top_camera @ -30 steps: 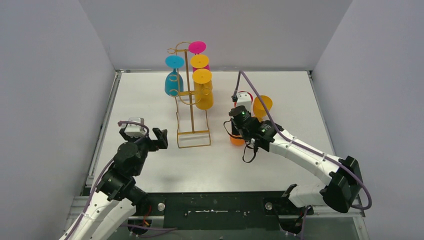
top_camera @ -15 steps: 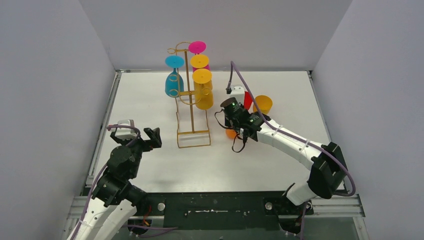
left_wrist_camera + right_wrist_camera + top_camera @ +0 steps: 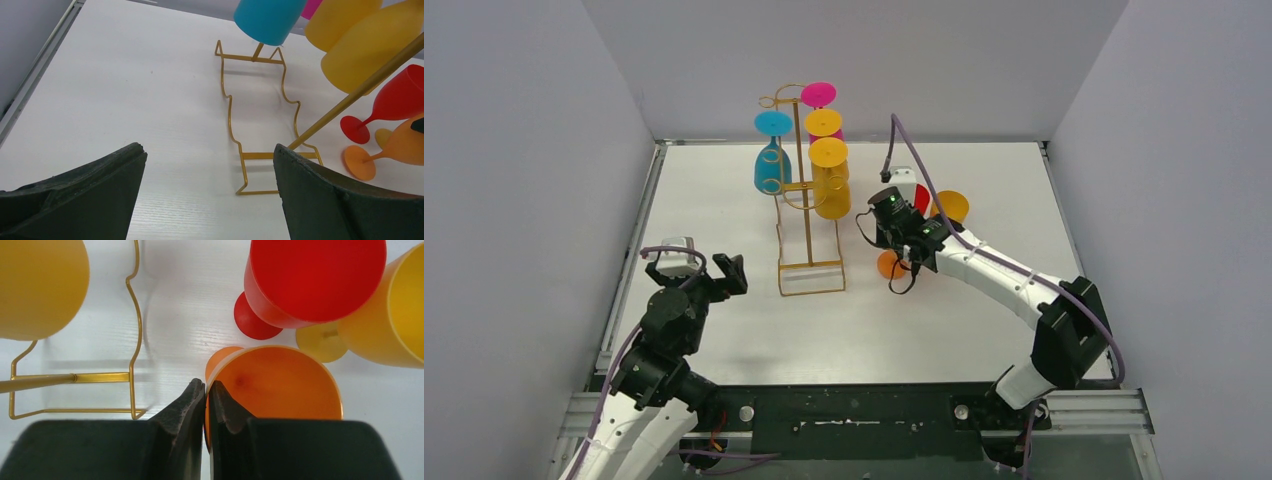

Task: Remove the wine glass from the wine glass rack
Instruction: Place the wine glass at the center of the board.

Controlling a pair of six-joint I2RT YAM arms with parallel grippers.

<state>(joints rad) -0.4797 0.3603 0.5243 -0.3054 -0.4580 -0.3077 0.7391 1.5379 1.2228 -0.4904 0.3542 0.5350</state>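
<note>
The right gripper (image 3: 207, 384) is pinched tight on the rim of the upright orange glass (image 3: 280, 385), near the gold rack (image 3: 809, 228); the left gripper (image 3: 207, 150) gapes wide, holding nothing.

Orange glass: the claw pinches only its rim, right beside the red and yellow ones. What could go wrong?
1. The right claw grips just the thin rim of the orange glass, so the glass could slip out or tip.
2. The red glass and yellow glass stand close beside it; a sideways move might knock them over.
</note>
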